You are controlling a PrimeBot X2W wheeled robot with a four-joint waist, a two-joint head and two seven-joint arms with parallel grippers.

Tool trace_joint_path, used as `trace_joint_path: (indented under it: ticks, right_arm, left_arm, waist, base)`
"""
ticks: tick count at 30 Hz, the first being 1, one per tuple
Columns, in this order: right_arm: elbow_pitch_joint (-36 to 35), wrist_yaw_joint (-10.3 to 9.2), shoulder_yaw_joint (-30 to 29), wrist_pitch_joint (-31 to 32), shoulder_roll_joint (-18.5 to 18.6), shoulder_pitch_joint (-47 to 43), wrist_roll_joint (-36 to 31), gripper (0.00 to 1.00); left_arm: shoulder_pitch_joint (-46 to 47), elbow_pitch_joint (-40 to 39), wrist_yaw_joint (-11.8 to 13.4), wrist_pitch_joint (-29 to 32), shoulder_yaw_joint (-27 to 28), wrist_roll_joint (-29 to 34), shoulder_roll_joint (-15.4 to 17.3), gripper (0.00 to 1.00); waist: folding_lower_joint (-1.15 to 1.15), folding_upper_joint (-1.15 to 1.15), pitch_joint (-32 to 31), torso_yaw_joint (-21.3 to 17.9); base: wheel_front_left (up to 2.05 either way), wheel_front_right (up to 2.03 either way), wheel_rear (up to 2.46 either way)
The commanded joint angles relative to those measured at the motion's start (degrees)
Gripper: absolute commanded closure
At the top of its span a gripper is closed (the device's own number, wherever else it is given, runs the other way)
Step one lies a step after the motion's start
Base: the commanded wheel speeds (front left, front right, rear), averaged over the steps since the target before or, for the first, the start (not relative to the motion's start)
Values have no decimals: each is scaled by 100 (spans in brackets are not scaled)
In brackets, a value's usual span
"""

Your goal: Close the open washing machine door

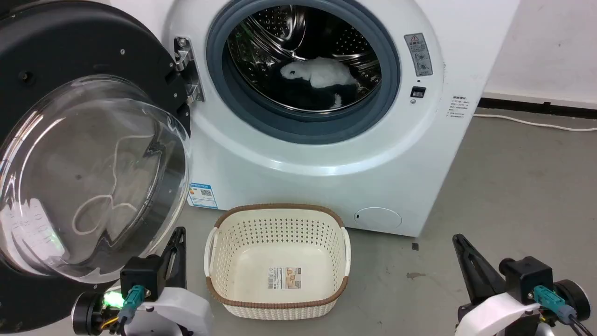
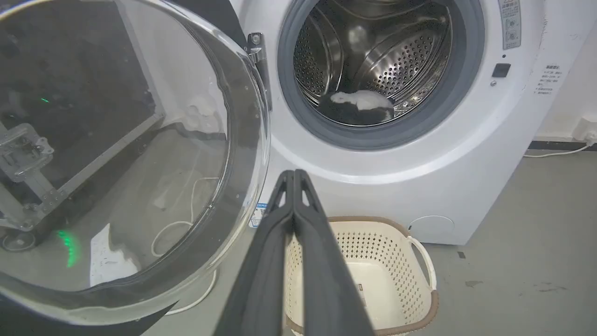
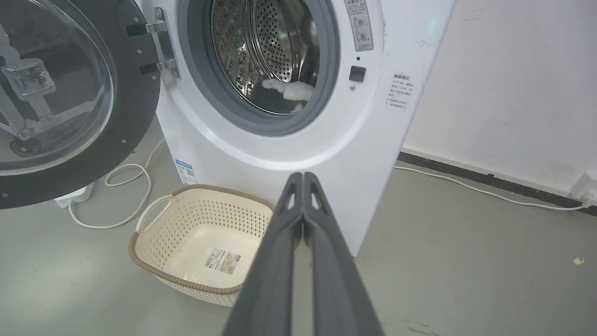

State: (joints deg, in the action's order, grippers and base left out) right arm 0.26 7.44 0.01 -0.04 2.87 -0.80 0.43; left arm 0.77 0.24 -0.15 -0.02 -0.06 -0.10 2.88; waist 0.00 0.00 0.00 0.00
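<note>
Fingers pressed together; washing machine door stands swung wide open leftward.

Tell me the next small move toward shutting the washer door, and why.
Probably bring the left gripper around the washing machine door's free edge to its outer face. The door stands wide open on its hinge, glass bowl facing the robot, and the shut gripper sits by its inner side, where a push wouldn't close it.
</note>
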Motion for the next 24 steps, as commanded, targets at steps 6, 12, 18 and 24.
trace_joint_path:
  ticks: [6,12,18,24]
  right_arm:
    - [-26,5,-1,4,0,80,-43,100]
    - [-26,5,-1,4,0,80,-43,100]
    - [-26,5,-1,4,0,80,-43,100]
    - [-26,5,-1,4,0,80,-43,100]
  left_arm:
    - [-77,-24,15,2,6,10,-1,100]
    - [-77,-24,15,2,6,10,-1,100]
    - [-77,-24,15,2,6,10,-1,100]
    - [-77,-24,15,2,6,10,-1,100]
  waist:
    - [0,0,0,0]
    - [0,0,0,0]
    - [0,0,0,0]
    - [0,0,0,0]
  base:
    - [0,0,0]
    - [0,0,0]
    - [0,0,0]
    - [0,0,0]
